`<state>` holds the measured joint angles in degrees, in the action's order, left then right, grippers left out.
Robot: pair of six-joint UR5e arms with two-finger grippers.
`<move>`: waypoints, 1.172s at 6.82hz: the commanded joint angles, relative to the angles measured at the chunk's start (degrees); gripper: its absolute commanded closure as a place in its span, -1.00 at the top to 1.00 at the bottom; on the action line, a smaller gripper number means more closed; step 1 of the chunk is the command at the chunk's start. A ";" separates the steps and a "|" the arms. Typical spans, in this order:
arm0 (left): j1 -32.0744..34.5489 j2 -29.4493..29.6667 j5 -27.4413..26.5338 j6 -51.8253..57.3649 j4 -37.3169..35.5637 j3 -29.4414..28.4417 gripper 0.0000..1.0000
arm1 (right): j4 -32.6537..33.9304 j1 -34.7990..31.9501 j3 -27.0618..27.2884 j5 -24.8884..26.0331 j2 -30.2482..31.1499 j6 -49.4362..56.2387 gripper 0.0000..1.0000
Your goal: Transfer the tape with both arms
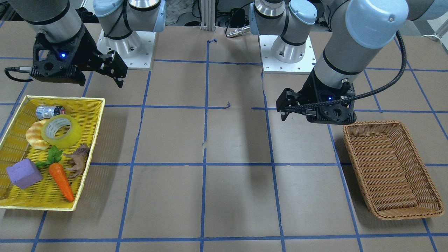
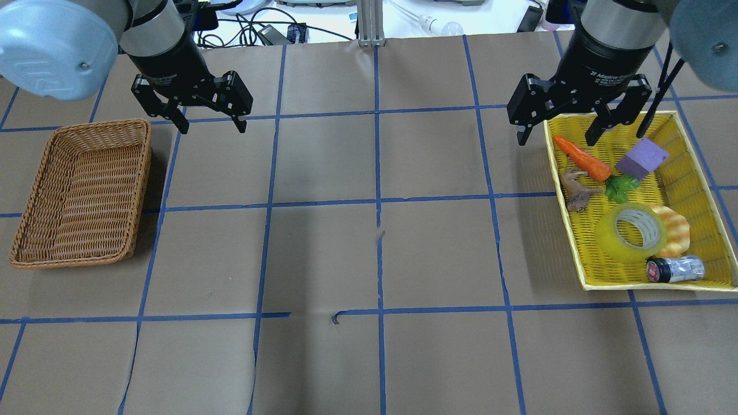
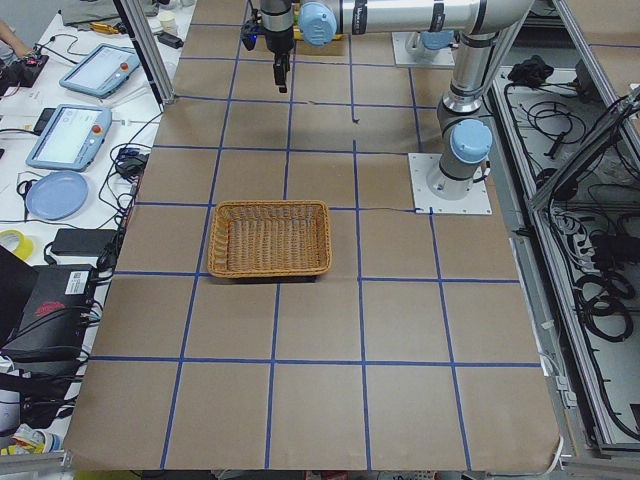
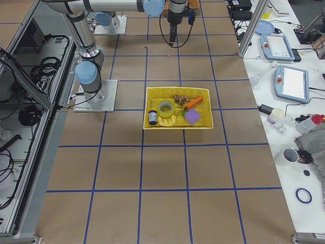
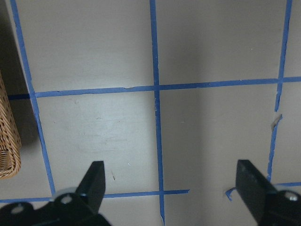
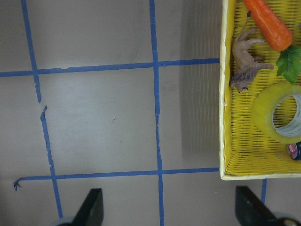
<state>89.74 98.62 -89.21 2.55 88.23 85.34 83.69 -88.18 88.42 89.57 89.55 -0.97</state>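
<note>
The left claw [image 2: 213, 128] and right claw [image 2: 556, 138] hang empty, jaws spread. The tape [image 2: 608, 239] touches the bread toy [image 2: 679, 230] — a careless grab may snag both.

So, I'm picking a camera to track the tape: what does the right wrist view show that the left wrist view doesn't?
Right wrist only: the yellow tray holding the tape, carrot and toy animal. Left wrist only: a corner of the wicker basket. Both: blue-gridded brown table beneath the open right hand and open left hand respectively.
</note>
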 commanded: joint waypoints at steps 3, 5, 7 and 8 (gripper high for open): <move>0.00 0.09 0.00 0.00 0.01 0.00 1.00 | 0.07 0.03 0.17 1.84 -0.25 0.00 1.00; 0.00 0.09 0.00 -0.09 0.01 0.00 1.00 | 1.38 2.47 0.35 1.93 -0.34 0.26 1.00; 0.00 0.00 0.00 0.00 0.01 0.00 1.00 | 4.45 10.79 3.49 1.84 -2.44 0.35 1.00; 0.00 -0.09 0.17 -0.09 0.01 0.00 1.00 | 7.25 14.14 8.04 3.15 -2.54 0.27 1.00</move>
<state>89.74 98.61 -89.17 2.53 88.24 85.37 88.07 -78.52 92.00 91.67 87.49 -0.68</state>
